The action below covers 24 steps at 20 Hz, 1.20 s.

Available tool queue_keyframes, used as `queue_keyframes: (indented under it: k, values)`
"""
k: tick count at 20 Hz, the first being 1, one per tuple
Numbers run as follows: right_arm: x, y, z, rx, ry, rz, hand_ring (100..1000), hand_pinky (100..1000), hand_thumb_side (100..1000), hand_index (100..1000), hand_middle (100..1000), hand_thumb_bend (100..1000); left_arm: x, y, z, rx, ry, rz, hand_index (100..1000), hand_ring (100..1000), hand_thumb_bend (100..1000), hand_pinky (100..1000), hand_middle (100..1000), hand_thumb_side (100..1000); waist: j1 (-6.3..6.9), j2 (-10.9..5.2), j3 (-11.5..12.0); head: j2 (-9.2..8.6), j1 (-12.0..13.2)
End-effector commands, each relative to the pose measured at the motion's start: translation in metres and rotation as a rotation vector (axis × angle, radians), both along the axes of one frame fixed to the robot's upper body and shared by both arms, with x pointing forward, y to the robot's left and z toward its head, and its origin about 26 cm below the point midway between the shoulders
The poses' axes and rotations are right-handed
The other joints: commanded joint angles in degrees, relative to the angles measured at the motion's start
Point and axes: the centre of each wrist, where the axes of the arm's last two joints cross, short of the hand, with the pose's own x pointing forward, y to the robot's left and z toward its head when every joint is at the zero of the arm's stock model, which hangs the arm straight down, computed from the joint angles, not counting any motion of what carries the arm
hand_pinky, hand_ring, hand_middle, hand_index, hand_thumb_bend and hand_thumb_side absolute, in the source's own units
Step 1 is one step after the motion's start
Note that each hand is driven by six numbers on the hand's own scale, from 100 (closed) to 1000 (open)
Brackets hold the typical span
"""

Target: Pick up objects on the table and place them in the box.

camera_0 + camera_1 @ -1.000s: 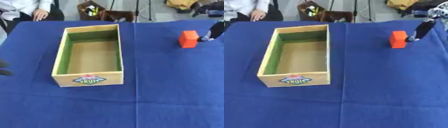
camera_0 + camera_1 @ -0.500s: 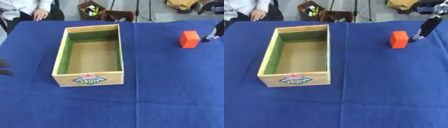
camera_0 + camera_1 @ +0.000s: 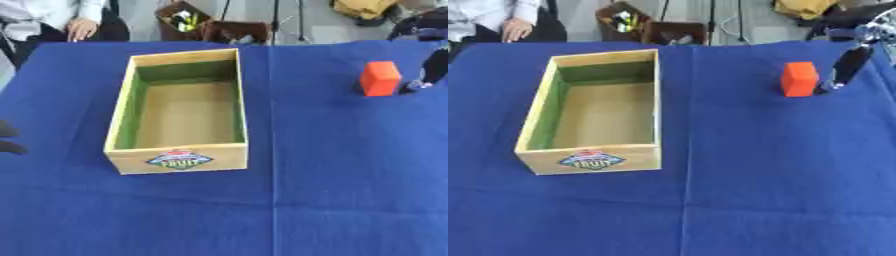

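An orange-red block (image 3: 800,79) stands upright on the blue tablecloth at the far right. My right hand (image 3: 849,66) comes down from the upper right, its black fingers straight and pointing at the cloth just right of the block, holding nothing. The open wooden box (image 3: 589,158), green on its inner walls and with a fruit label on its front, sits left of centre and has nothing in it. A dark bit of my left hand (image 3: 7,139) shows at the left edge, level with the box's near end.
The blue cloth (image 3: 745,190) covers the whole table. Beyond the far edge stand brown containers (image 3: 627,22) with small items, and a seated person is at the far left corner.
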Motion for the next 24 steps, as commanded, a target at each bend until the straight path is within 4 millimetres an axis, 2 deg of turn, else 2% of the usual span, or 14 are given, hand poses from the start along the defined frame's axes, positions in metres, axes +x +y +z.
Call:
queue_keyframes:
  k: [1,8,24]
  values:
    - [-0.001,0.001,0.012,0.005,-0.025,0.005,945,901,366,1000,976,543,-0.001,-0.002,0.006,0.015,-0.023,-0.006,872,636,343,505,608,782,-0.03,-0.97,0.14,-0.83,-0.25]
    - [0.002,0.004,0.006,0.014,-0.021,-0.005,927,890,340,1000,959,499,-0.001,-0.003,0.006,0.018,-0.021,-0.012,872,637,343,506,609,784,-0.08,-0.65,0.36,-1.10,-0.51]
    - [0.008,0.000,-0.002,0.028,-0.029,-0.065,923,888,377,1000,957,418,-0.001,-0.003,0.005,0.029,-0.016,-0.022,873,639,338,508,609,788,0.10,-0.05,0.56,-1.90,-1.17]
